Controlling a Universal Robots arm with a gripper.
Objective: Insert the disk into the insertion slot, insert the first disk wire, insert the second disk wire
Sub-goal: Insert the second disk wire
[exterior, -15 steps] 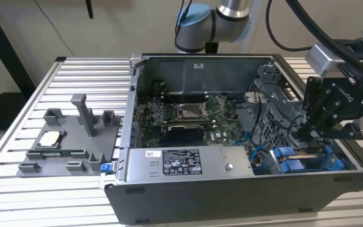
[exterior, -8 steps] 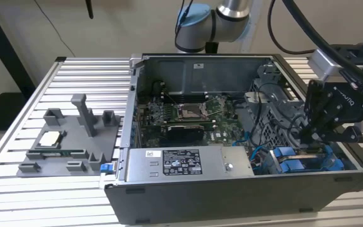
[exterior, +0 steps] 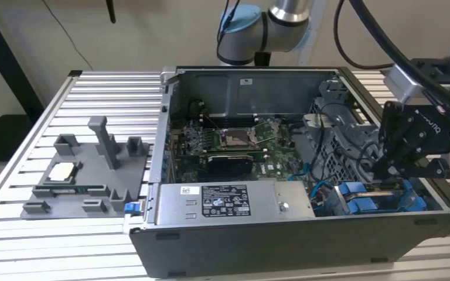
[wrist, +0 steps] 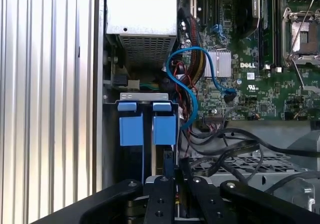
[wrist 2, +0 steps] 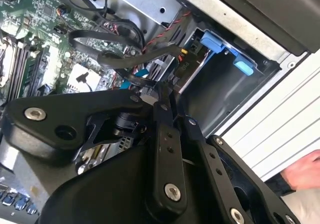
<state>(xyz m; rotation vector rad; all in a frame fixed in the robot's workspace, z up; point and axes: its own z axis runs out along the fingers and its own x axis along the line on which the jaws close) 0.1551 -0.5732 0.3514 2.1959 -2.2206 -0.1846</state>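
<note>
Ribbed aluminium slats make up the counter point(exterior: 21, 246), and on it lies the open computer case point(exterior: 287, 246), the biggest thing here, with its green motherboard point(exterior: 233, 140) facing up and a silver power-supply box point(exterior: 233, 202) along its near wall. On the exterior view's left sits a grey parts tray point(exterior: 84, 187) with a chip resting on it. At the case's near corner on the exterior view's right, the insertion slot point(wrist: 111, 134) already carries the disk point(wrist: 164, 159): its blue carrier tabs point(wrist: 164, 126) stand flush beside a second blue pair in the bay, so I judge the first step done.

Over that corner hangs the black hand point(exterior: 388, 170), lowered into the tangle of cables beside the bay. In both wrist views its two fingers point(wrist: 167, 171) stand very close together, and in the second wrist view they appear pinched on a black wire connector point(wrist 2: 186, 59) held right at the disk's exposed end, touching it or nearly so. Whether the connector is fully seated I cannot tell. A blue data cable point(wrist: 187, 84) loops loose nearby, so at least one wire looks left to do.
</note>
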